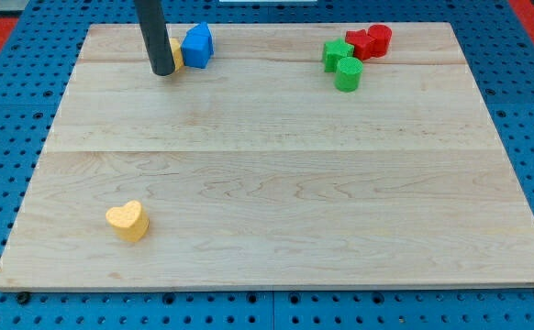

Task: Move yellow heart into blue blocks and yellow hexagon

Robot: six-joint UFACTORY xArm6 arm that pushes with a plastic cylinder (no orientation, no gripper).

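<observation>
The yellow heart (127, 220) lies near the view's bottom left of the wooden board (276, 183). A blue block (197, 45) sits at the view's top left. A yellow block (176, 52), probably the hexagon, touches its left side and is mostly hidden behind my rod. My tip (163, 70) rests on the board just left of and in front of that yellow block, far above the yellow heart in the view. Two blue blocks show, one right behind the other.
A green star (337, 53) and a green cylinder (348, 74) sit at the view's top right. A red star-like block (360, 44) and a red cylinder (378, 38) touch them. A blue pegboard surrounds the board.
</observation>
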